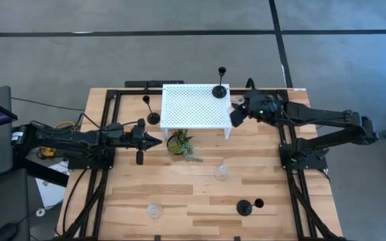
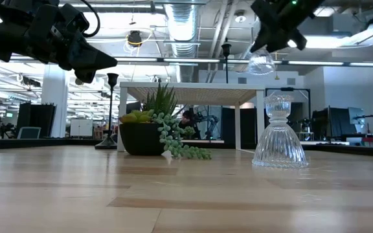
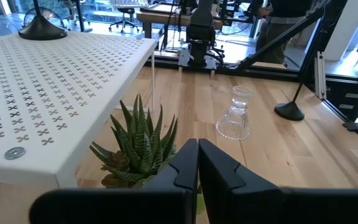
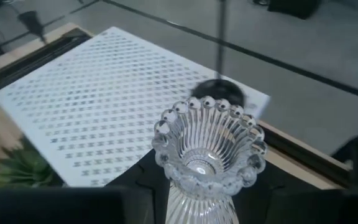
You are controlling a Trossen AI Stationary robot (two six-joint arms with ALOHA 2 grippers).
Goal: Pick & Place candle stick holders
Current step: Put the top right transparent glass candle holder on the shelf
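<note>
Three black candle stick holders show from above: one (image 1: 219,88) stands on the white perforated stand (image 1: 193,107), just ahead of the right gripper (image 1: 236,115); one (image 1: 152,115) stands on the table just past the left gripper (image 1: 158,140); one (image 1: 246,207) stands well clear of both. Two clear glass holders (image 1: 221,173) (image 1: 155,211) stand on the table, apart from either gripper's fingers.

At table height, the right gripper (image 2: 264,45) hangs high, with a held glass holder (image 2: 261,63) showing under it. Another glass one (image 2: 278,134) stands on the wood below, beside the potted plant (image 2: 153,129).

From the left wrist, the fingers (image 3: 185,168) are pressed together with nothing between them; the plant (image 3: 138,146) sits just beyond their tips.

From the right wrist, the fingers (image 4: 148,177) are clamped on the stem of the held glass holder (image 4: 207,152), its beaded rim up, with the stand (image 4: 117,93) beyond.
</note>
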